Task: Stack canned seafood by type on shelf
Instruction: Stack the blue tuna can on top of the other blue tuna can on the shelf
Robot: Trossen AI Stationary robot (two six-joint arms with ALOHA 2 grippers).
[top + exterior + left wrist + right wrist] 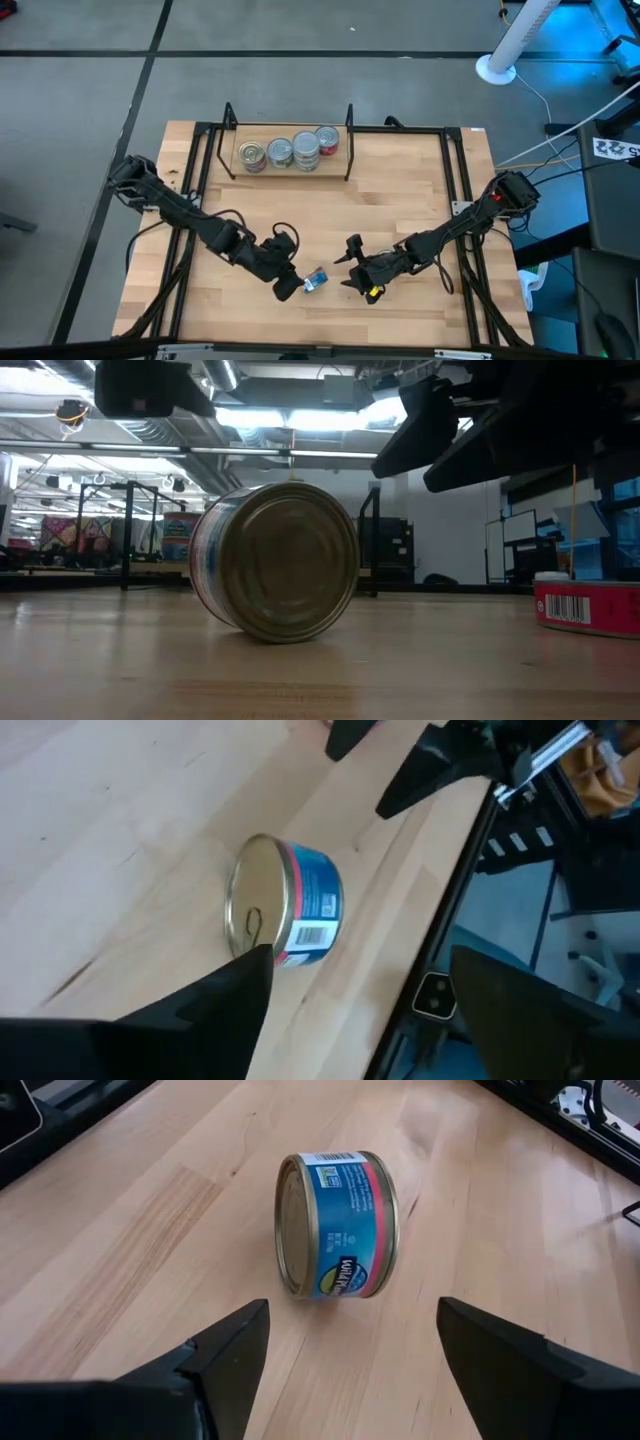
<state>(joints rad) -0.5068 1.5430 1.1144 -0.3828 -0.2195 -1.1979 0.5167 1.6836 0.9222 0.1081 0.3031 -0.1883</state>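
Both dark two-finger grippers hang low over the lower middle of the high view, facing one another across a single small round tin with a blue and pink label and a gold lid [314,280], which lies on its side on the large light-wood tabletop [400,190]. On the left of that view the left gripper [290,287] has its fingers spread wide, the tin just beyond the fingertips and not pinched; its own wrist view shows one dark finger [215,1010] near the tin's gold lid and no grip on it. To the right of the tin, the right gripper [348,268] is likewise spread apart and holds nothing, the tin lying a little way ahead of the gap between its fingers in its wrist view. Each arm reaches in from its side of the table, folded low and stretched toward the centre. At the upper middle of the high view stands the small light-wood shelf with two thin black metal uprights [290,165], carrying four tins in a row [294,151]; whether any of them are stacked cannot be told. The rightmost of them shows a red side. At the lower right edge of the low view sits one further tin with a red label and barcode [590,607].
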